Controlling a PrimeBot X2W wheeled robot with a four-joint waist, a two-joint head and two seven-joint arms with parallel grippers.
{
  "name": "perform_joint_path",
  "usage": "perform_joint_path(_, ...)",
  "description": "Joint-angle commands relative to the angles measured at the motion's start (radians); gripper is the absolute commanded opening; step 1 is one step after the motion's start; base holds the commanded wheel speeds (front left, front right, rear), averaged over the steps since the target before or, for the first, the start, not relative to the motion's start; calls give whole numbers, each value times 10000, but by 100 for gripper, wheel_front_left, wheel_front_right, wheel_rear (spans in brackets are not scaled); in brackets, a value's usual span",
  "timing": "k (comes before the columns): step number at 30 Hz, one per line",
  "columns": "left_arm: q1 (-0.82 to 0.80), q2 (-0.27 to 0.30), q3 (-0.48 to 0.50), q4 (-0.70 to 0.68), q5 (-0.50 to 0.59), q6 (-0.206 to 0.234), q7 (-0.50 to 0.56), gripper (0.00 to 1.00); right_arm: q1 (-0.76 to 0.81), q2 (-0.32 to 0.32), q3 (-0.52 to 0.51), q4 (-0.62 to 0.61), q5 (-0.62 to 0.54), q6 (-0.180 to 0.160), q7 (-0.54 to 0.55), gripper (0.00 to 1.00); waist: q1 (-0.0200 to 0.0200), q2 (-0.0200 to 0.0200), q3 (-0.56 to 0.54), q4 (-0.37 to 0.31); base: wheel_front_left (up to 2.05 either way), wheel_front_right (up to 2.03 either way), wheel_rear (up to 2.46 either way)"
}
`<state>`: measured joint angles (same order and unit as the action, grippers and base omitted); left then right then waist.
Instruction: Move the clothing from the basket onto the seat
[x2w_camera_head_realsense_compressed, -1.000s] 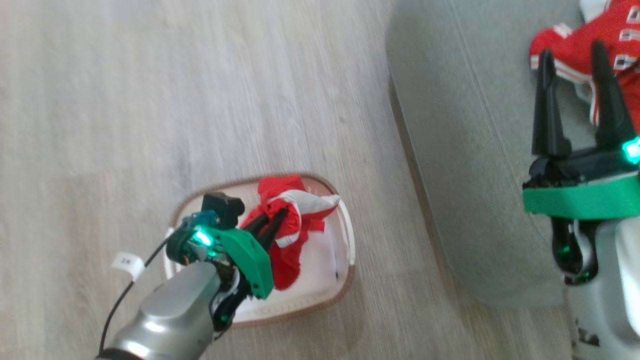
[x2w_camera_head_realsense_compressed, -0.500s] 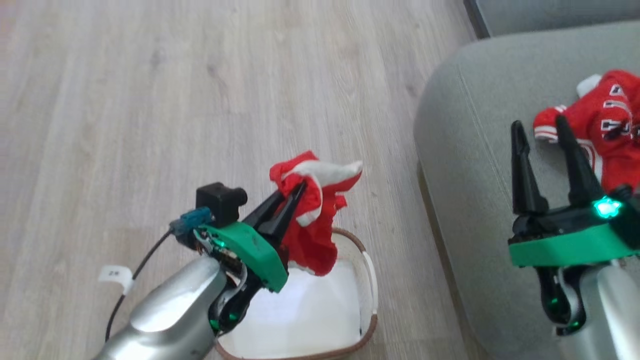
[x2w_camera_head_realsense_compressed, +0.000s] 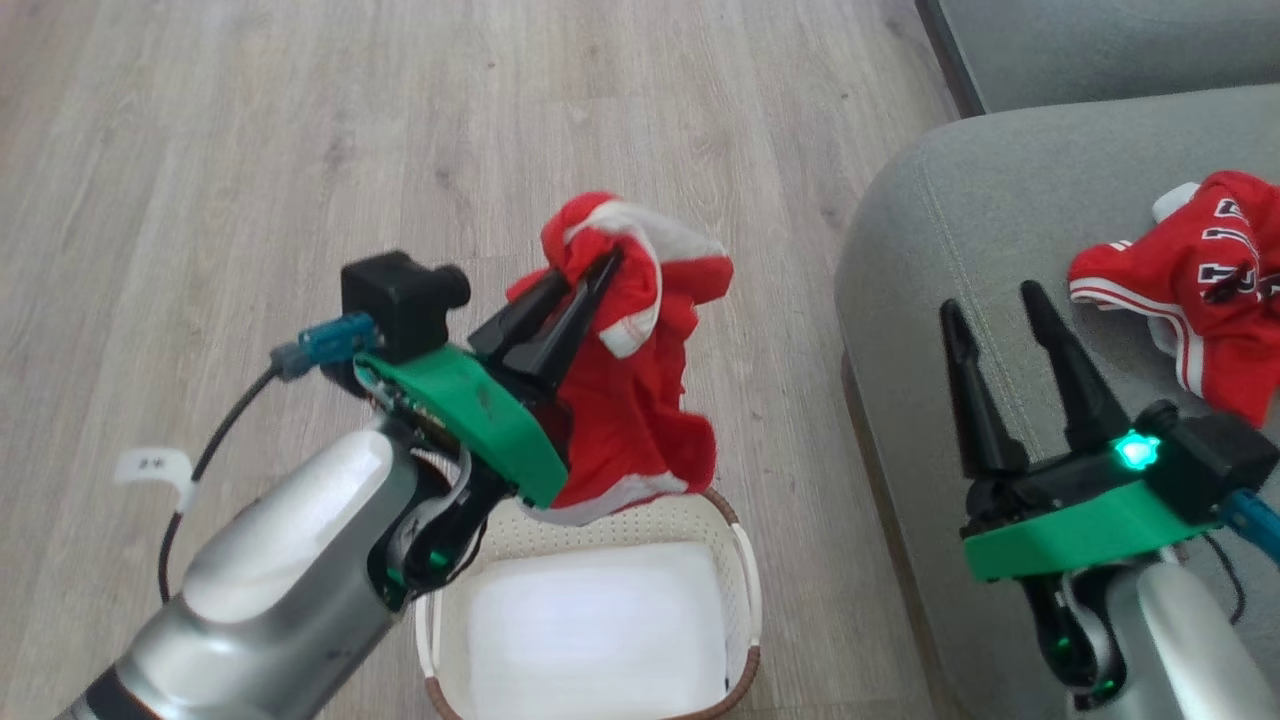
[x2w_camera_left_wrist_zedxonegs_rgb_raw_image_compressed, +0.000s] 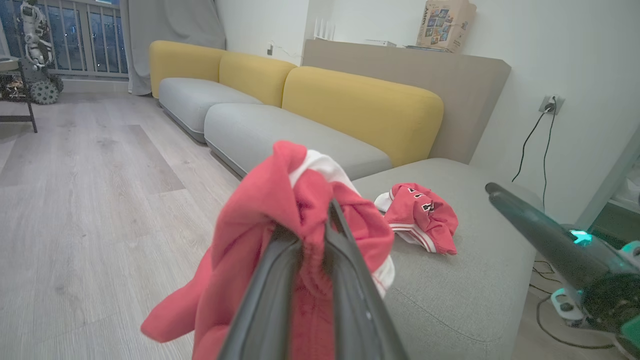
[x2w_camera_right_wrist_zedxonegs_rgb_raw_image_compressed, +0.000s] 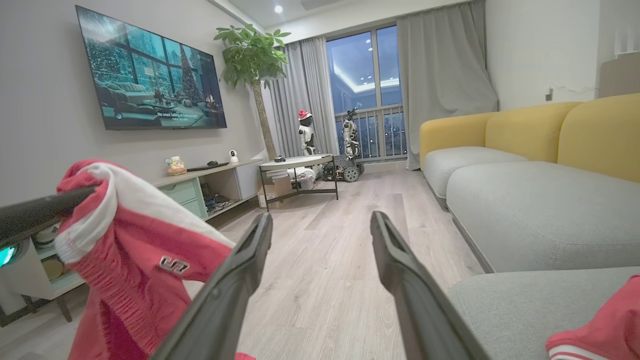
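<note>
Left end effector pinches a red jersey, held in the air above the white basket on the floor. Right end effector hangs spread, empty, over the grey seat, where a second jersey lies.

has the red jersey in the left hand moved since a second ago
Yes. The red jersey was held down inside the basket before. Now the left hand holds it lifted out, hanging above the basket's far rim.
</note>
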<state>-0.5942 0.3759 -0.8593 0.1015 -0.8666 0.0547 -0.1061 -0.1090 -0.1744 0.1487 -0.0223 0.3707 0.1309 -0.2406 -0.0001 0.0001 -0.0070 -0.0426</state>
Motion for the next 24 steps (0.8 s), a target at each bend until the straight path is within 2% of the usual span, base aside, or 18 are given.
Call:
perform_joint_path(1,-712,299,557,-380,-9,83,31,0,-235,-168,288,-272,52,-2,-7,100,1,-1,27,-26,0,0,0)
perform_joint_path(5,-873,370,623,-530,-17,144,146,0,-287,26,567,-306,560,-2,-22,100,1,-1,94,-106,0,0,0)
perform_joint_path(9,-963,380,620,-594,5,181,195,0,-419,-69,1095,-393,805,-2,27,100,1,-1,146,-183,0,0,0)
perform_joint_path(11,-999,373,614,-593,14,195,209,0,-505,-171,1506,-429,916,-2,90,100,1,-1,158,-217,0,0,0)
perform_joint_path(13,-1074,358,580,-544,44,182,235,0,-705,-310,2335,-335,1020,-2,271,100,1,-1,174,-258,0,0,0)
perform_joint_path(19,-1236,243,461,-508,98,136,300,0,-1372,-282,3810,566,1108,-2,551,100,1,-1,166,-208,0,0,0)
perform_joint_path(24,-1317,123,342,-476,118,79,346,0,-1894,-28,4446,1515,1151,-2,625,100,1,-1,146,-77,0,0,0)
